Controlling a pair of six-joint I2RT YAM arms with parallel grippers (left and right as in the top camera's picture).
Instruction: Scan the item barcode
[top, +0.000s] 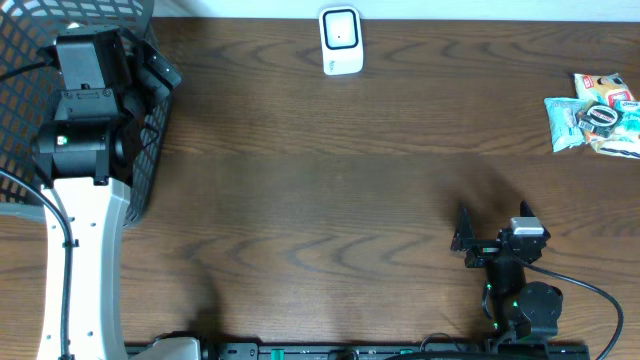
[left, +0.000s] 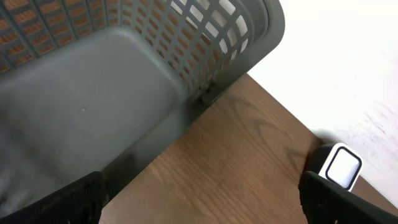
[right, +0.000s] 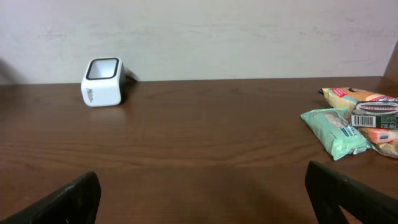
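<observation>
The items are a small pile of snack packets (top: 596, 112) at the table's far right: a pale green packet (right: 334, 129) lies in front of yellow and orange ones (right: 356, 96). The white barcode scanner (top: 340, 41) stands at the back middle, also in the left wrist view (left: 342, 166) and the right wrist view (right: 102, 81). My right gripper (top: 493, 224) rests open near the front edge, well short of the packets, nothing between its fingers (right: 205, 205). My left gripper (top: 158, 68) hangs open beside the basket, empty (left: 202, 205).
A grey plastic mesh basket (top: 20, 120) sits at the table's left end, its wall close to my left gripper (left: 205, 56). Bare dark wood table (top: 330, 200) stretches between scanner, basket and packets. A pale wall runs behind the table (right: 217, 31).
</observation>
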